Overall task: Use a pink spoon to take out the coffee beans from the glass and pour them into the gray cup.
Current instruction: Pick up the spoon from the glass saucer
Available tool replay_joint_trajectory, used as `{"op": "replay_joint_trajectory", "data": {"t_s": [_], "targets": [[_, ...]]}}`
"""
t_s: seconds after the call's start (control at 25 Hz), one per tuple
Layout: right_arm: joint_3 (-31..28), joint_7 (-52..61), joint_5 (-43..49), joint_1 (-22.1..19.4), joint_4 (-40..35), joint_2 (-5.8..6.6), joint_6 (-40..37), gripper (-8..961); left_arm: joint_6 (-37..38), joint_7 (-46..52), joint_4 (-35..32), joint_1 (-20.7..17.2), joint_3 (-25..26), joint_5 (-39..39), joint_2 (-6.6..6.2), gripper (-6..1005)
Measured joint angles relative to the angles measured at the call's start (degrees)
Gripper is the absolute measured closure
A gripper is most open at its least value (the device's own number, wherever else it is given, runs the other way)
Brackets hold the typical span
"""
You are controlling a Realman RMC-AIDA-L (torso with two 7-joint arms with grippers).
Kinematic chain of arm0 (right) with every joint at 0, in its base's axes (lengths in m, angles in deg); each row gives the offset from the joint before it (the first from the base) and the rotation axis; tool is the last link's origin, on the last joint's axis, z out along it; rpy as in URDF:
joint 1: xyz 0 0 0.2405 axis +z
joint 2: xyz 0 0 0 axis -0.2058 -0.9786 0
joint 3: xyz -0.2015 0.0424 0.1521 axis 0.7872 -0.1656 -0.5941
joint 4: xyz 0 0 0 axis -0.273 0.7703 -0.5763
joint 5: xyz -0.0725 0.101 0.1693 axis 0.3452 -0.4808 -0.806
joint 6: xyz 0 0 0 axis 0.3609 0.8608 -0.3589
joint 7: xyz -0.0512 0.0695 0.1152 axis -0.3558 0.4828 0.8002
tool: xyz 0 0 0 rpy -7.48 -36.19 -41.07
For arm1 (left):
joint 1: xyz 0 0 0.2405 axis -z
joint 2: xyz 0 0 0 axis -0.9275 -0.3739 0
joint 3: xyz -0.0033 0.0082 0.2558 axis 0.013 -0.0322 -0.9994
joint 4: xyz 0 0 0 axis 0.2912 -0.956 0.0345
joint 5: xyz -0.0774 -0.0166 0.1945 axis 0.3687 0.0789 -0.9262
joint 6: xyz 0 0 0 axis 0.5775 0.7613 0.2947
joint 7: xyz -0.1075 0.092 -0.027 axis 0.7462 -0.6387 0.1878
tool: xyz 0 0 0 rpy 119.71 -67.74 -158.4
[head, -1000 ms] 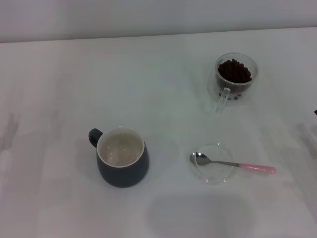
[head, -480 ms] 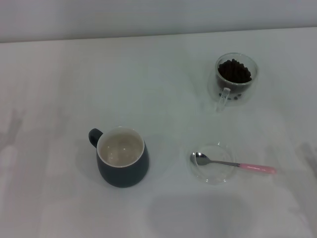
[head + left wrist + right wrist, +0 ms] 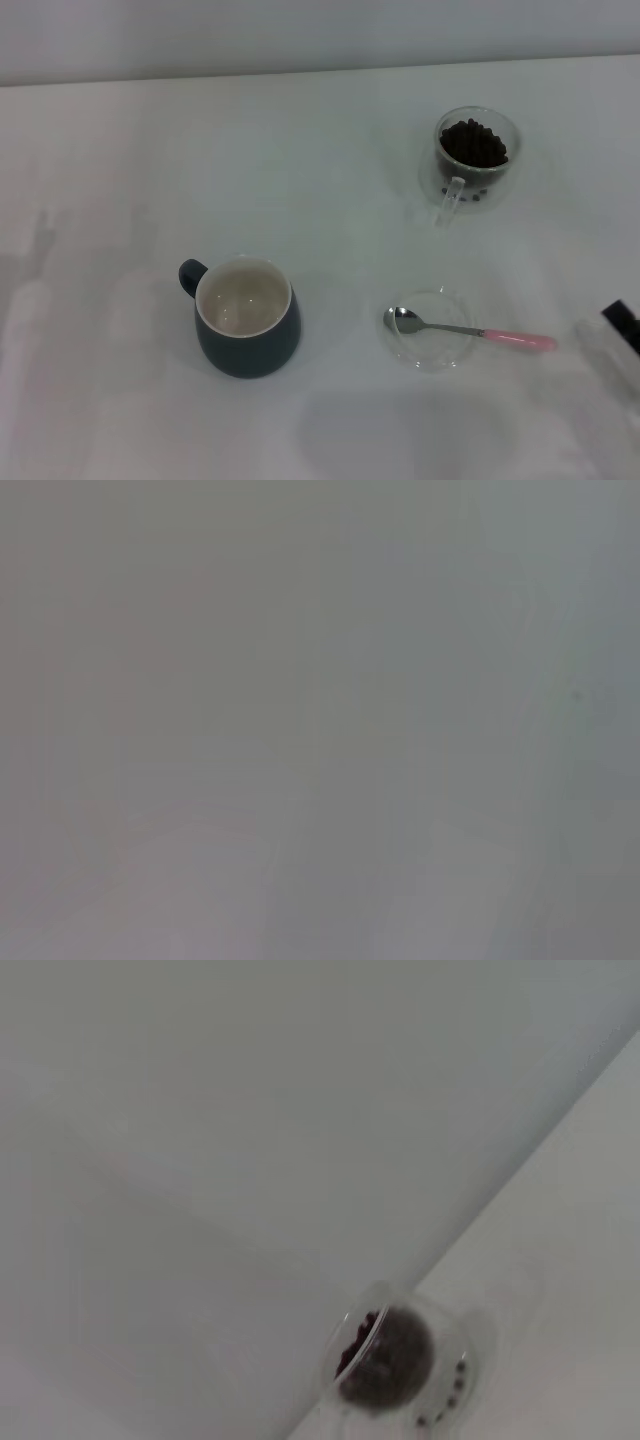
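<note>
Four items lie on the white table (image 3: pixel 120 150). Glass (image 3: pixel 476 160) — at the far right, heaped with coffee beans (image 3: pixel 473 143), its handle toward the robot. Gray cup (image 3: pixel 247 316) — near centre-left, upright and empty, mouth open to receive the beans. Pink spoon (image 3: pixel 470 330) — bowl resting in a small clear dish (image 3: pixel 428 330), pink handle jutting off the rim toward the right, apparently to be easy to pick up. Right gripper (image 3: pixel 622 325) — a dark tip at the right edge, near that handle; whether its fingers are apart or together cannot be told. Left gripper is out of sight.
</note>
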Motion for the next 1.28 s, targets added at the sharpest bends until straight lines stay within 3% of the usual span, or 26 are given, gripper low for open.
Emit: {"op": "replay_joint_trajectory", "data": {"t_s": [0.4, 1.28], "targets": [[-0.4, -5.6, 5.1, 3.4, 5.3, -0.42, -1.1, 278, 0.0, 0.0, 0.6, 0.3, -0.1, -0.1, 0.11, 117], [-0.9, -5.7, 8.9, 5.6, 4.4, -0.62, -4.4, 312, 0.0, 0.0, 1.9, 0.0, -0.2, -1.2, 0.2, 116]]}}
